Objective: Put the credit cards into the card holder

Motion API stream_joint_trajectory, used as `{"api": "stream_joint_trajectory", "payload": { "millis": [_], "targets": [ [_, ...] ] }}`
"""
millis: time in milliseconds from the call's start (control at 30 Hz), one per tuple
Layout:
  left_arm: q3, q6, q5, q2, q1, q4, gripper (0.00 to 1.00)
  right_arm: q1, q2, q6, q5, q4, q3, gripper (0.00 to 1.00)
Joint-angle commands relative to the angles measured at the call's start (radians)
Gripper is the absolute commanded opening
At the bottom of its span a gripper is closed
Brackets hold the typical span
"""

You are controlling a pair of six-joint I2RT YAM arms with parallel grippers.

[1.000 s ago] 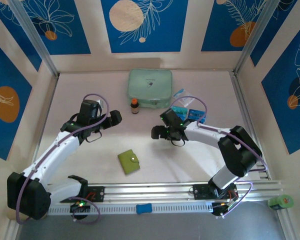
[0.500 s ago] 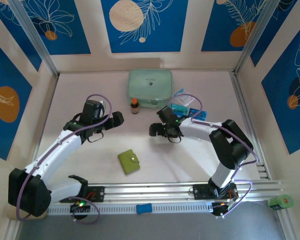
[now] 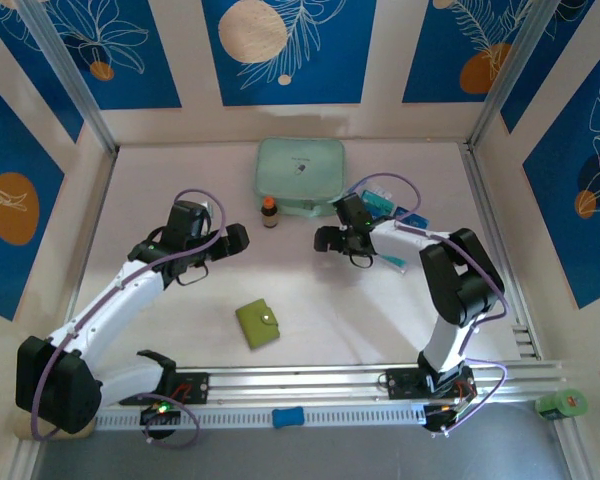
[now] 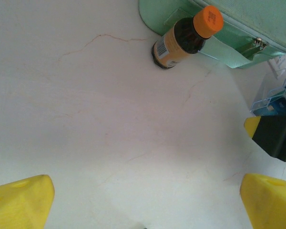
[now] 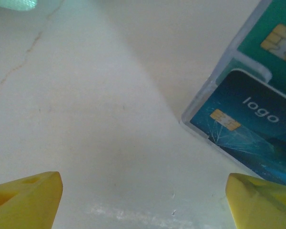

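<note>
Pale cracked tabletop (image 3: 380, 310), blue floral wall panels (image 3: 320, 70), olive card holder (image 3: 257, 323) mid-table, left gripper (image 3: 232, 238) and right gripper (image 3: 323, 240) spread wide, empty.

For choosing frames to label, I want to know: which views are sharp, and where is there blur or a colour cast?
Top external: evenly lit and sharp, the card holder crisp. Left wrist: the bottle fairly sharp, the yellow fingers blurred. Right wrist: bluish cast, the credit cards slightly soft, print readable.
</note>
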Motion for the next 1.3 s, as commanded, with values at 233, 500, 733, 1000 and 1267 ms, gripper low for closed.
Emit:
{"api": "stream_joint_trajectory", "payload": {
  "millis": [233,500,733,1000,1267],
  "targets": [
    [-0.049,-0.017,-0.02,-0.029,-0.013,0.001,1.0,0.093,-0.174,0.069,-0.221,-0.081,-0.032,0.89],
    [-0.14,-0.04,-0.031,-0.076,-0.013,0.014,1.0,0.339,-0.191,0.18,-0.158,-0.189,-0.031,0.85],
    [-0.173,-0.056,-0.036,-0.109,-0.013,0.022,1.0,0.483,-0.184,0.275,-0.198,-0.168,-0.05,0.67],
    [-0.167,-0.059,-0.023,-0.105,-0.013,0.033,1.0,0.521,-0.198,0.414,-0.308,-0.081,-0.155,0.47],
    [-0.18,-0.068,-0.014,-0.108,-0.013,0.047,1.0,0.53,-0.159,0.483,-0.409,0.032,-0.196,0.41]
  ]
}}
